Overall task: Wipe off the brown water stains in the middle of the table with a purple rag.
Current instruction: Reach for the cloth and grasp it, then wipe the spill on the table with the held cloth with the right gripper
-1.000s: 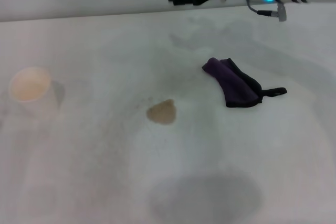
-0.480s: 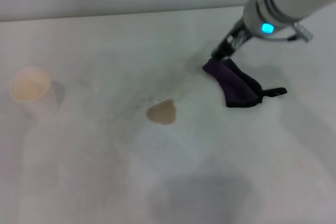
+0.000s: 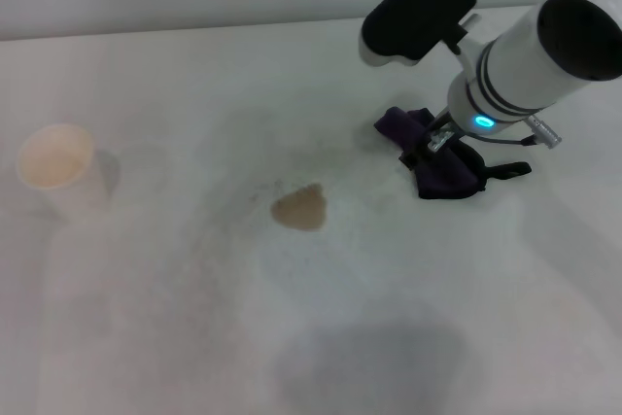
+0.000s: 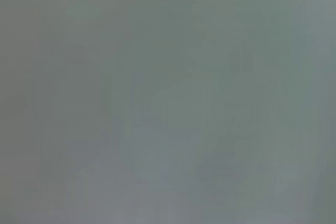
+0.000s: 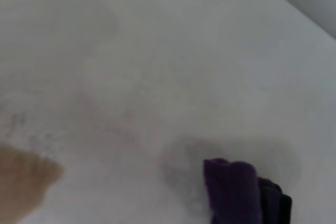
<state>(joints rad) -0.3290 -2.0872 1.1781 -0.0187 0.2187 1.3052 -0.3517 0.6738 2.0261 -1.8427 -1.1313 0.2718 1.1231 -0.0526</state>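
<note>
head view: right gripper (image 3: 434, 143) down over the purple rag (image 3: 442, 167), right of centre on the table (image 3: 175, 337); fingers hidden by wrist and arm, open or closed can't tell. rag = soft, crumpled dark cloth w/ black edging, thin black loop tab trailing toward robot's right. brown water stains (image 3: 299, 209) = small tan, roughly heart-shaped blotch near table centre, left of rag, apart from it. white paper cup (image 3: 56, 170) well apart at far left. table smooth, white, faintly smudged; far edge runs behind the arm; wide bare surface btwn stain and cup, and on near side.

left wrist view: uniform grey blur, nothing identifiable; left gripper not seen.

right wrist view: rag (image 5: 239, 192) close to frame edge, stain (image 5: 21, 182) at another edge, bare white tabletop btwn them; table edge crosses one corner.
</note>
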